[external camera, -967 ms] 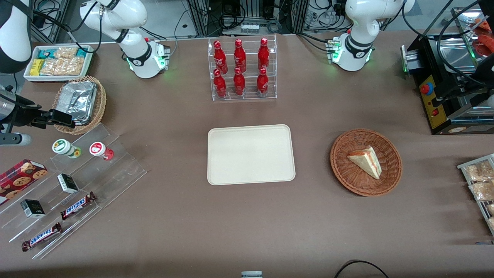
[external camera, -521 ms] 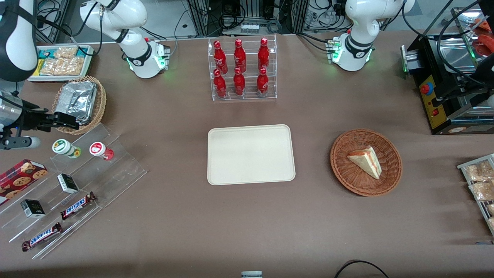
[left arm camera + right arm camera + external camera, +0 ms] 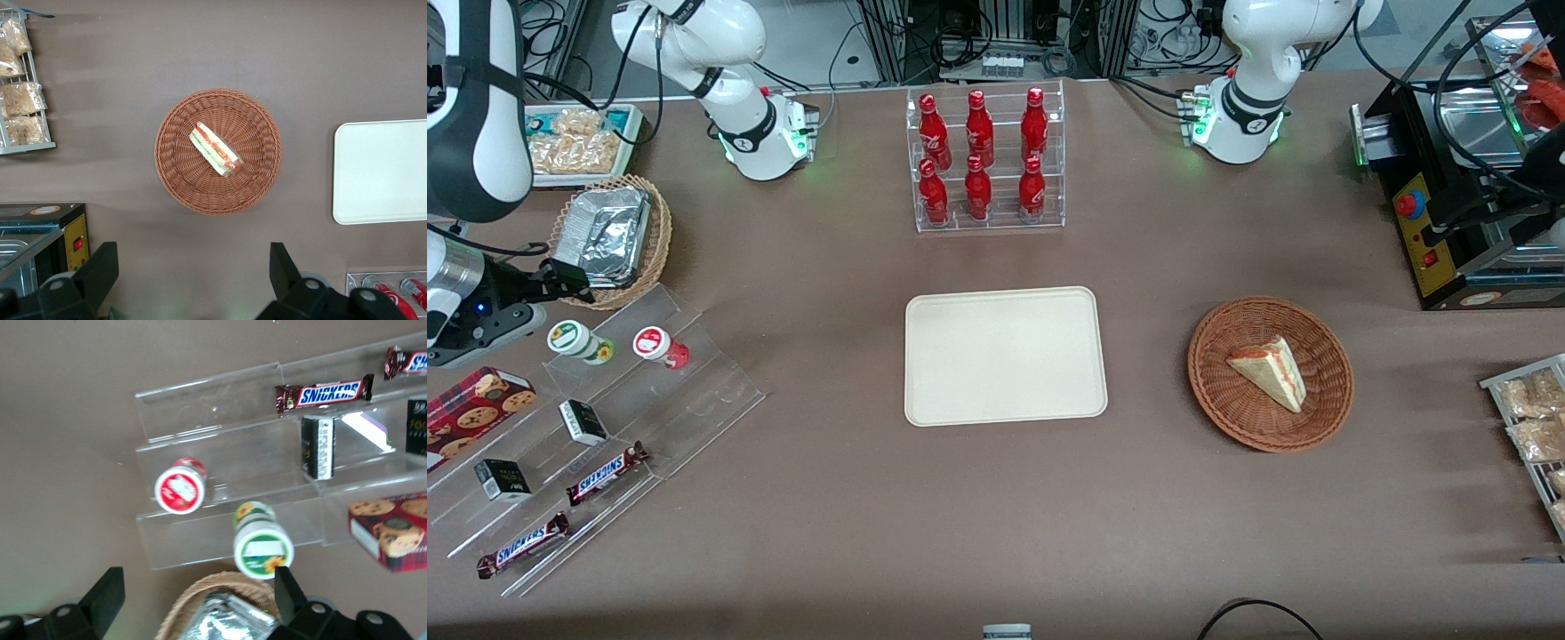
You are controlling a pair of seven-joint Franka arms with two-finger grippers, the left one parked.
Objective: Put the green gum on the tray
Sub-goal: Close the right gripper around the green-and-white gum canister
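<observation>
Green gum (image 3: 575, 339) upright on clear stepped display rack (image 3: 694, 391), beside red gum (image 3: 656, 345). Gripper (image 3: 569, 277), fingers spread apart, holding nothing, above foil-filled wicker basket (image 3: 656, 240). Tray (image 3: 1005, 356) bare, well apart.

The word SNICKERS is showing in white letters on two brown chocolate bars lying on the clear plastic shelf (image 3: 694, 400): one bar (image 3: 607, 473) is sitting nearer the middle of the shelf, the other bar (image 3: 523, 545) is lying closest to the front camera. From the wrist camera the same word is reading clearly on a bar (image 3: 325, 393). Other labels are showing print too small to read.
</observation>
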